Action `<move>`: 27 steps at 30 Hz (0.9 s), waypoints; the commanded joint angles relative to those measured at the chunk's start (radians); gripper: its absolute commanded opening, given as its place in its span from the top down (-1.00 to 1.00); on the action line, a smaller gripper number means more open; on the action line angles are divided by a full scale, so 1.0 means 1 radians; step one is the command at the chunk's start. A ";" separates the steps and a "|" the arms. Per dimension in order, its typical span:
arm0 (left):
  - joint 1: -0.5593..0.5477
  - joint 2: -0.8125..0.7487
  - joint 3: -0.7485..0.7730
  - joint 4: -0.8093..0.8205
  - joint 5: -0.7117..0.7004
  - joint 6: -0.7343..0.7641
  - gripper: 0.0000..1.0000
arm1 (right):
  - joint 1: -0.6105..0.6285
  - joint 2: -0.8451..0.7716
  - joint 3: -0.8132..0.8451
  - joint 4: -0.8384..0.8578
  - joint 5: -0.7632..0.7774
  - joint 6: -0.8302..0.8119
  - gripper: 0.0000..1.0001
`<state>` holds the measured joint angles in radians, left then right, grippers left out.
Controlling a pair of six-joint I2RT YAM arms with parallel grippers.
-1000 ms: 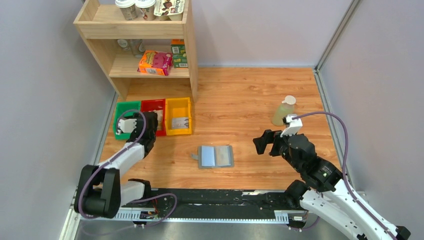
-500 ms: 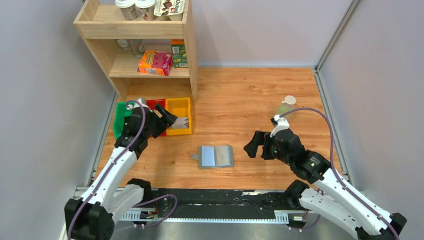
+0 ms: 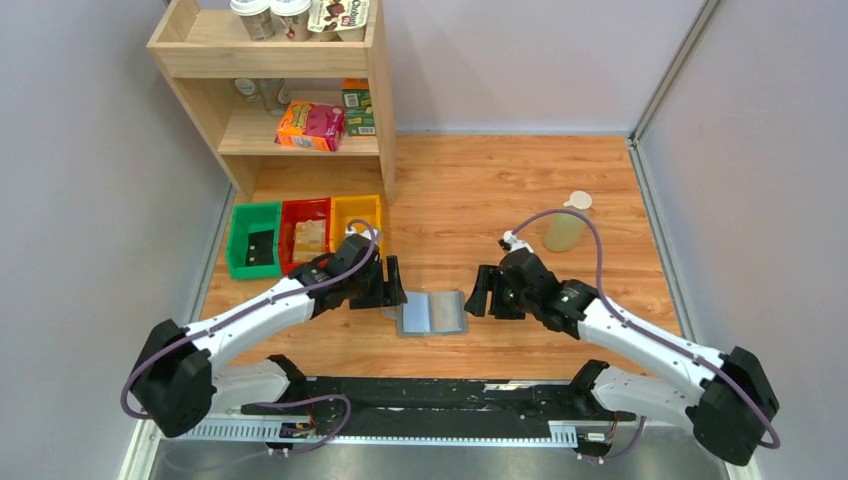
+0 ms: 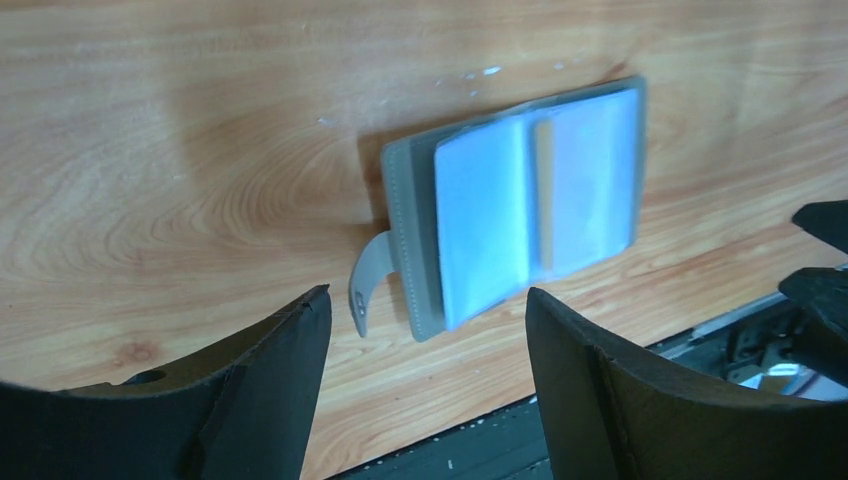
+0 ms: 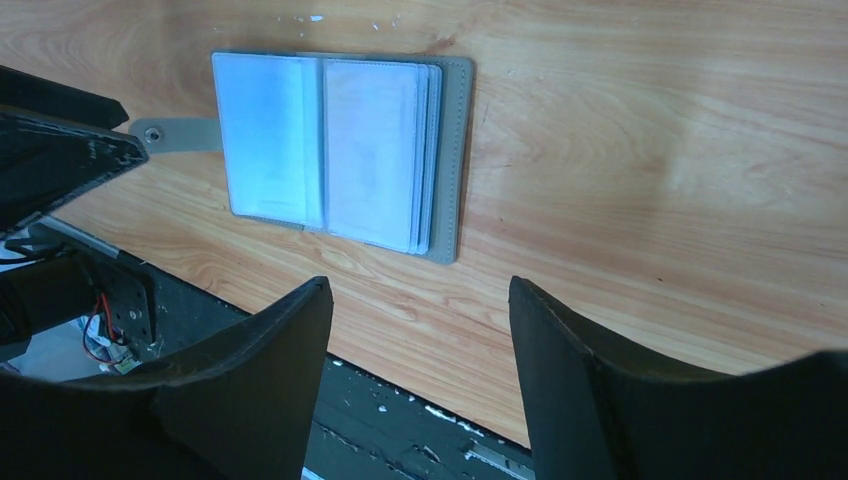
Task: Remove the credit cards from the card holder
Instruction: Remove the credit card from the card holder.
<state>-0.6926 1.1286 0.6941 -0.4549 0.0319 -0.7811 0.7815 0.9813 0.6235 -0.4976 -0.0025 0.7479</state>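
**Card holder lies spread open between two open pincers**

The card holder (image 3: 432, 313) is seen lying flat and opened out on the wooden table (image 3: 480, 190), near the near edge and about midway between left and right. Its grey cover is turned down and its pale bluish sleeves are turned up. A narrow tan strip (image 4: 543, 190) is shown between the two sleeves in the left wrist view; whether it is a card's edge cannot be told. The closing tab (image 3: 388, 313) is stretched out from the holder's left edge onto the wood.

The left gripper (image 3: 393, 290) is held just left of the holder, over the tab. Its jaws are parted and nothing is clasped between them. The right gripper (image 3: 485, 292) is held just right of the holder, likewise with its jaws apart and nothing in them. Neither is seen touching the holder.

Farther off, to the far left, a green bin (image 3: 253, 240), a red bin (image 3: 305, 238) and a yellow bin (image 3: 352, 215) are set side by side, the yellow one partly covered by the left arm. Behind them a wooden shelf (image 3: 280, 90) is stocked with packets and cups. A pale bottle (image 3: 565, 228) is stood well to the far right of the holder
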 commanded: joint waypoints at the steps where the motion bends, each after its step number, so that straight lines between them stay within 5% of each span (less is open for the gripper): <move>1: -0.019 0.080 -0.018 0.068 0.003 -0.010 -0.57 | 0.030 0.117 0.085 0.099 -0.001 0.018 -0.34; 10: -0.024 0.212 -0.071 0.176 0.042 -0.067 -0.40 | 0.061 0.382 0.209 0.111 0.001 -0.015 -0.21; 19: -0.058 0.214 -0.199 0.320 0.100 -0.194 0.22 | 0.082 0.510 0.239 0.134 -0.045 -0.032 -0.15; 27: -0.093 0.174 -0.271 0.383 0.088 -0.283 0.45 | 0.107 0.540 0.268 0.062 0.042 -0.059 -0.11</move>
<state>-0.7673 1.3155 0.4660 -0.0593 0.1337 -1.0164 0.8722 1.5192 0.8391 -0.4057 -0.0353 0.7170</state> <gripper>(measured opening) 0.285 0.556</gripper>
